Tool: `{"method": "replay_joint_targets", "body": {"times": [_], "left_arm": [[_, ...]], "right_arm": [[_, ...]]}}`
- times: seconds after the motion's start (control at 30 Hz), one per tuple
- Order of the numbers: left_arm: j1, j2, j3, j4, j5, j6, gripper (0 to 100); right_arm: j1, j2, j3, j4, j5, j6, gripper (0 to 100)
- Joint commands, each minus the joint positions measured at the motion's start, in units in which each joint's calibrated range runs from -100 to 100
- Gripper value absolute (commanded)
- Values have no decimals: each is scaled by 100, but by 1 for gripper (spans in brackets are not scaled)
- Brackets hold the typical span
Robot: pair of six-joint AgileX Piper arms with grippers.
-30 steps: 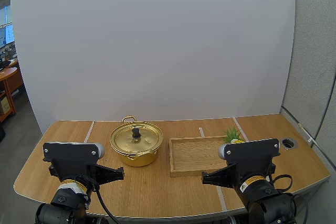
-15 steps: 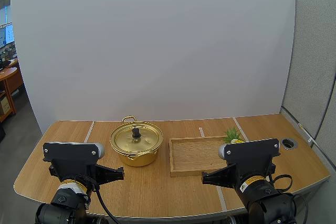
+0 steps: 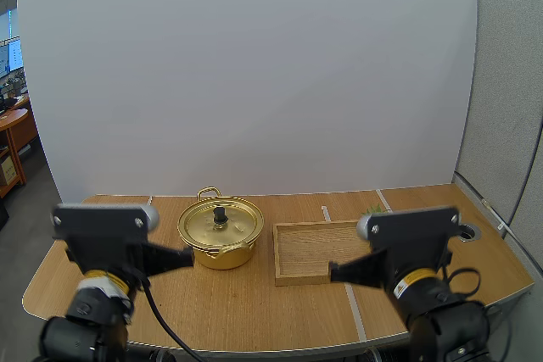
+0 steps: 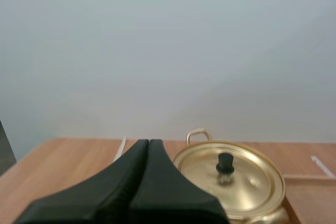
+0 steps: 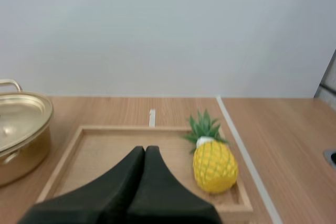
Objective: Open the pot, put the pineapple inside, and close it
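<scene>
A gold pot (image 3: 221,233) stands left of centre on the table, its lid on, with a black knob (image 3: 220,214) on top. The left wrist view has the lid (image 4: 247,182) just beyond my left gripper (image 4: 148,142), whose fingers lie together as one dark wedge, holding nothing. A yellow pineapple (image 5: 214,166) with green leaves lies at the right end of the wooden tray (image 5: 131,128), just beyond and beside my right gripper (image 5: 145,149), shut and empty. From above, the tray (image 3: 314,252) sits right of the pot, and my right arm (image 3: 411,243) hides most of the pineapple.
The wooden table (image 3: 254,303) has pale tape lines and a round cable hole (image 3: 467,231) at its right end. My left arm (image 3: 106,243) stands near the front edge, left of the pot. Bare wood lies between the arms, in front of the pot and tray.
Both arms have lifted; the left one has also shifted left. The right arm now covers more of the pineapple's leaves. Pot and tray have not moved.
</scene>
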Motion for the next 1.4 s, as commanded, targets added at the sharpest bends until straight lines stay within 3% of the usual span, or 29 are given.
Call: {"method": "replay_joint_targets", "body": {"times": [0.0, 0.17, 0.73, 0.83, 1.07, 1.37], "left_arm": [[7, -23, -494, -17, -98, 150, 0], [7, -23, -1333, -17, 519, 553, 0], [7, -23, -3754, -17, 6299, 722, 0], [7, -23, -3884, -17, 6958, 842, 0], [7, 6, -3900, -106, 6958, 1318, 0], [7, 1539, -3900, -853, 6760, 1852, 0]], "right_arm": [[-1, -18, -559, -75, 411, 0, 0], [-1, -18, -1424, -75, 1423, 0, 0], [-1, -18, -3863, -75, 6471, 0, 0], [-1, -18, -4090, -75, 6471, 0, 0], [-1, -18, -4216, -75, 6471, 0, 0], [-1, 707, -4216, -75, 6471, 0, 0]]}}
